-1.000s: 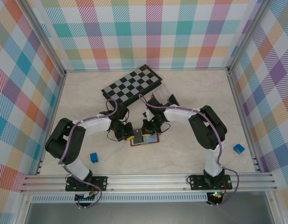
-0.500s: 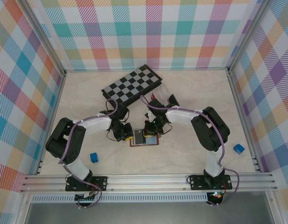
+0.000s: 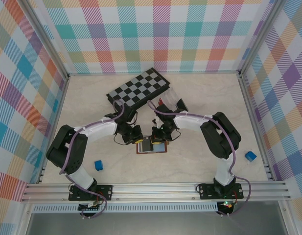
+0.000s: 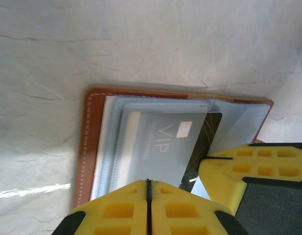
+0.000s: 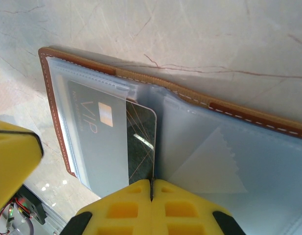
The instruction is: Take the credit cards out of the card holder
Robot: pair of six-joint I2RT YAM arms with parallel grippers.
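I am working over the small brown leather card holder (image 3: 151,148), which is lying open and flat about the middle of the pale marbled table (image 3: 204,103), nearer than the folded black-and-grey chessboard (image 3: 138,88). My right gripper (image 5: 151,193) is pinching the bare end of a black card marked VIP (image 5: 141,134) — its yellow fingers are pressed together to a hairline, and the rest of the card is sitting inside a clear sleeve on the holder's left page. My left gripper (image 4: 148,196) is likewise closed to a thin seam, its tips lying over an outer edge of that page — whether it is clamping anything I cannot tell. A small blue cube (image 3: 98,165) is sitting near left, another (image 3: 250,156) near right.
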